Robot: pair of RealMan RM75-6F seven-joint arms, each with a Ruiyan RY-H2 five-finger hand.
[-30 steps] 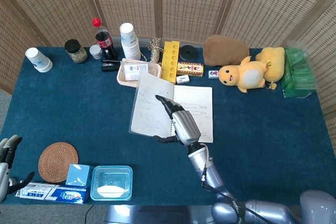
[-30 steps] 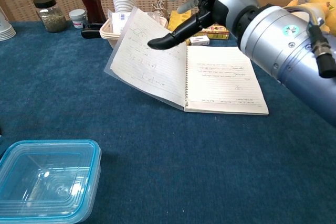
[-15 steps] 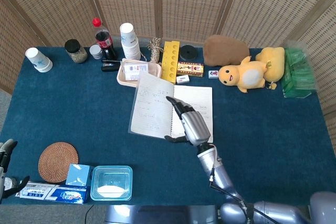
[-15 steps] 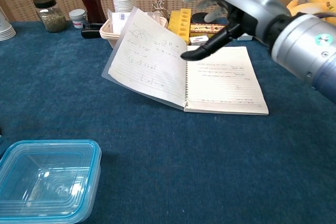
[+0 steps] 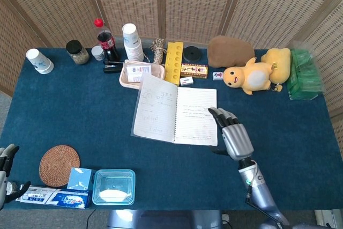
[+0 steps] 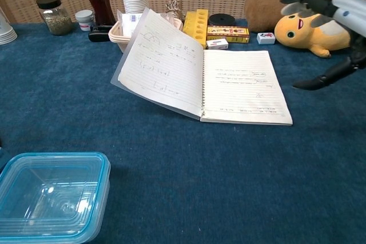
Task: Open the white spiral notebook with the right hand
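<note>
The white spiral notebook [image 5: 176, 115] [image 6: 206, 78] lies open in the middle of the blue table, handwriting on both pages. Its left page and cover lean up against a pink tray [image 5: 128, 75] behind it. My right hand [image 5: 233, 137] [image 6: 334, 32] hovers to the right of the notebook, off its right edge, fingers spread and holding nothing. My left hand [image 5: 5, 172] shows only at the bottom left edge of the head view, fingers apart, empty.
Along the back stand a cola bottle [image 5: 106, 40], paper cups [image 5: 132, 41], a jar [image 5: 77, 52], a yellow block [image 5: 173, 63], a brown cushion [image 5: 229, 50] and a yellow plush toy [image 5: 252, 76]. A clear blue-lidded box [image 5: 113, 186] [image 6: 51, 195] and a woven coaster [image 5: 59, 164] sit front left.
My right hand has drawn away from above the notebook's pages to the right and toward the front, letting the pages lie open. The left hand has sunk lower at the frame's edge.
</note>
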